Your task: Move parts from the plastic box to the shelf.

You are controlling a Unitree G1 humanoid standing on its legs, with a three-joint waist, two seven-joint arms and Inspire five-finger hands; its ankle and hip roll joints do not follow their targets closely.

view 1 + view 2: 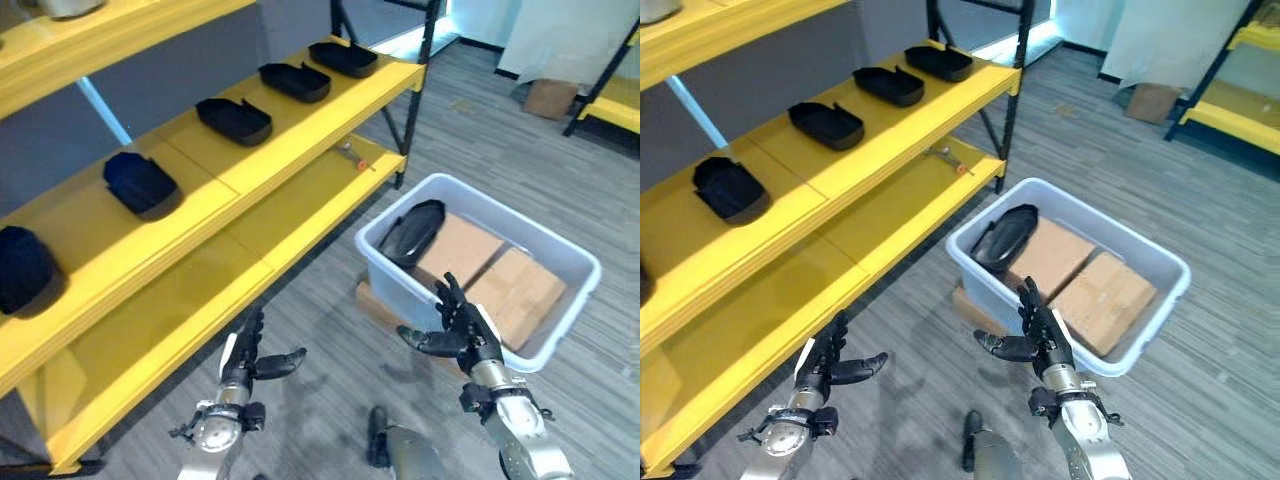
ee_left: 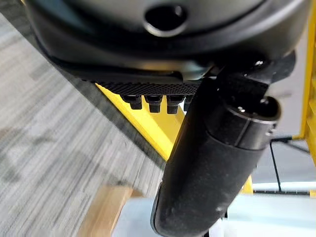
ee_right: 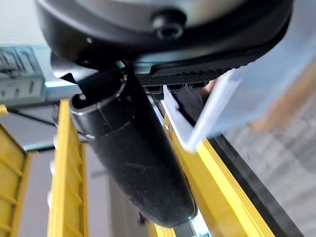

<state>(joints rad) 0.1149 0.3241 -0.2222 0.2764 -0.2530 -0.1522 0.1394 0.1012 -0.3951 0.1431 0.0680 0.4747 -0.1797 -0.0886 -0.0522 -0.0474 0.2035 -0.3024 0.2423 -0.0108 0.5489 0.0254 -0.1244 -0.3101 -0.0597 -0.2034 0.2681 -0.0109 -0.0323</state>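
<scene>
A pale plastic box (image 1: 575, 262) stands on the floor at the right, with one black part (image 1: 410, 232) leaning in its left end beside cardboard boxes (image 1: 510, 285). Several black parts (image 1: 235, 120) lie in a row on the yellow shelf (image 1: 300, 130) at the left. My right hand (image 1: 462, 325) hovers open just in front of the box's near wall, fingers straight, holding nothing. My left hand (image 1: 245, 362) hangs open low over the floor beside the lower shelf board (image 1: 150, 330), also holding nothing.
A small orange-handled tool (image 1: 355, 160) lies on the lower shelf board. The box rests on a flat cardboard piece (image 1: 375, 300). Another yellow rack (image 1: 610, 100) and a cardboard box (image 1: 550, 98) stand at the far right on grey plank floor (image 1: 480, 140).
</scene>
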